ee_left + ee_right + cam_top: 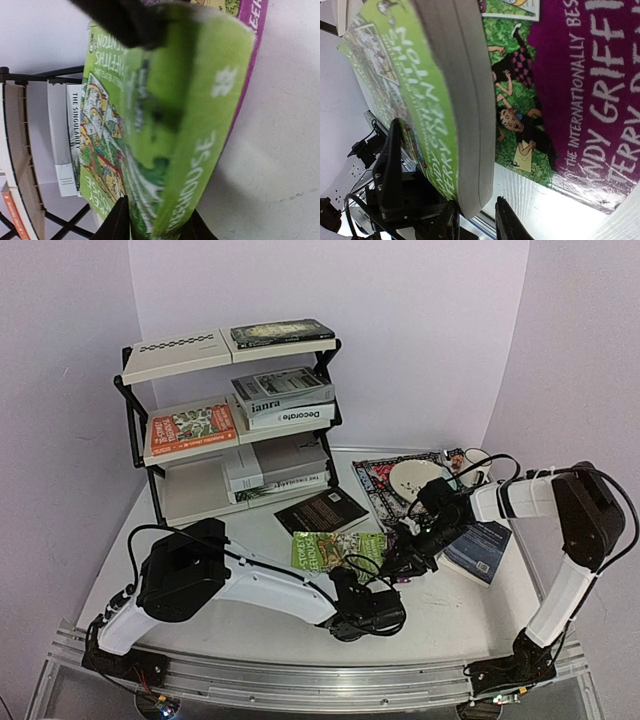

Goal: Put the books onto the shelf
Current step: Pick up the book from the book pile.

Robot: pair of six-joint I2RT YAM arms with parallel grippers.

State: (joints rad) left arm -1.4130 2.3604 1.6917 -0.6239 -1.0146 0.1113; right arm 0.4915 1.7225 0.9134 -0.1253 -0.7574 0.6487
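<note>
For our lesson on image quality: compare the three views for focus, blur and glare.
Top external: evenly lit and sharp, with soft shadows on the table. Left wrist: the green Treehouse paperback fills the frame, smeared and soft; the shelf behind reads sharper. Right wrist: its page edge is blurred, the purple paperback crisp, bright glare on the table.

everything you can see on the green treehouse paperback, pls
The green paperback is a softcover with a lime-green cover and spine, white "TREEHOUSE" lettering, cartoon artwork and a cream page block. It is tilted, with one long edge lifted above a purple book that lies flat on the table. The left gripper has its jaws closed across the spine side. The right gripper has its jaws open and empty near a corner of the page block.
</note>
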